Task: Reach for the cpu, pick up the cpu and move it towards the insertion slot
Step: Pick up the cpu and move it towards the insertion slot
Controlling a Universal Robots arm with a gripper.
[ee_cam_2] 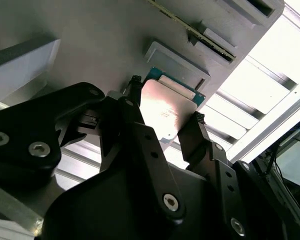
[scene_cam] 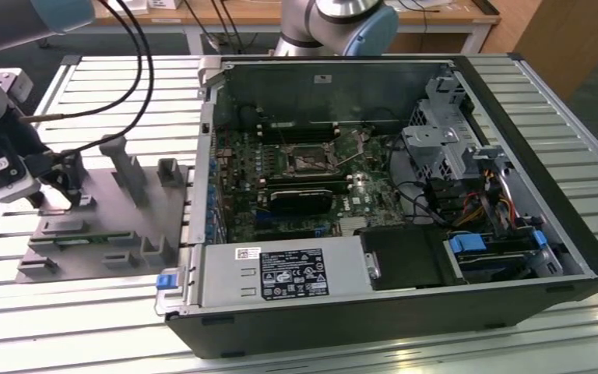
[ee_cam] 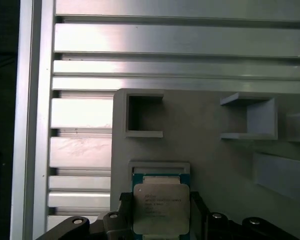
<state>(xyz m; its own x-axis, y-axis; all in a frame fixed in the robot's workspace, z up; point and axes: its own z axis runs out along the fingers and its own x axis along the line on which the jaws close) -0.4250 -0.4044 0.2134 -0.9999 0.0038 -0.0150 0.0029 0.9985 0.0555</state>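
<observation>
The cpu [ee_cam: 161, 210] is a flat square chip with a shiny silver top and a green rim. It lies low on the grey fixture plate [ee_cam: 210, 165], right beside a raised pocket frame. In both wrist views my gripper [ee_cam_2: 165, 102] straddles it, with one black fingertip [ee_cam_2: 134, 85] pressed on each opposite edge, so the jaws are shut on the chip. In the exterior view the gripper [scene_cam: 62, 195] hangs over the plate's [scene_cam: 122, 234] end at that view's left. The insertion slot [scene_cam: 304, 160], silver-framed with a dark centre, sits in the open computer case [scene_cam: 579, 257].
Grey upright blocks [scene_cam: 128, 167] stand on the fixture plate close to the gripper. A green memory stick [scene_cam: 75, 240] lies in the plate. Black cables [scene_cam: 133, 47] trail from my arm. The case walls rise around the motherboard. Everything rests on a slatted aluminium table [scene_cam: 29, 312].
</observation>
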